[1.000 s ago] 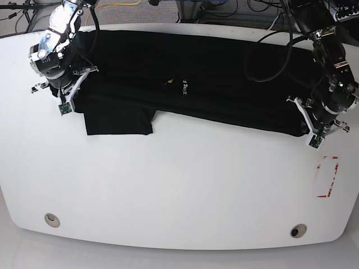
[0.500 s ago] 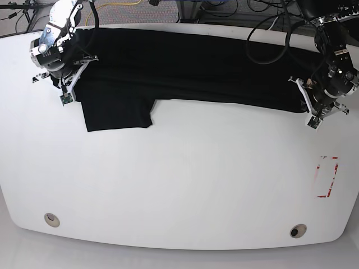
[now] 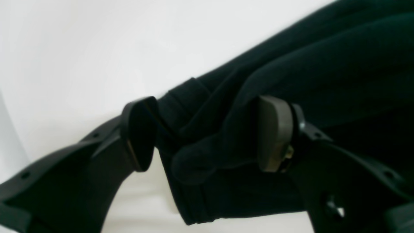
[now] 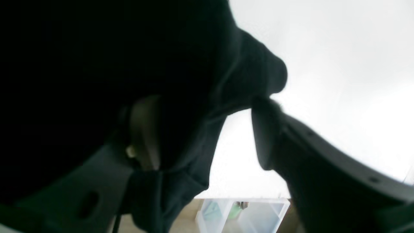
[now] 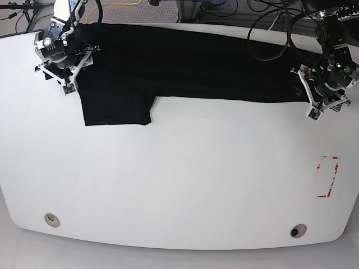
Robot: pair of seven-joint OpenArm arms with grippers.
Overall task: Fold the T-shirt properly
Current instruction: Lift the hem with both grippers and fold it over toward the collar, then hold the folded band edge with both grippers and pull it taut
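Spreading apart in the left wrist view, the left jaws (image 3: 207, 132) stand wide with a bunched fold of the T-shirt (image 5: 185, 61) lying loose between them, one pad (image 3: 275, 132) against the cloth and the other just beside its hemmed edge; the right jaws (image 4: 207, 132) are likewise apart, a rounded lump of black cloth hanging between them, closer to the inner finger, with a gap of white showing before the outer finger (image 4: 265, 136); outward from there, the shirt lies as a long black band along the far side of the white counter (image 5: 179, 185), one end at each arm, its near edge running almost straight from the left jaws (image 5: 314, 98) to a sleeve flap that juts toward the near side by the right jaws (image 5: 63, 73); the whole near half of the counter lies open, save a red-marked rectangle (image 5: 327, 176) near the edge on the left arm's side and two round holes (image 5: 52, 219) near the front rim; cables (image 5: 269, 33) trail beyond the far edge.
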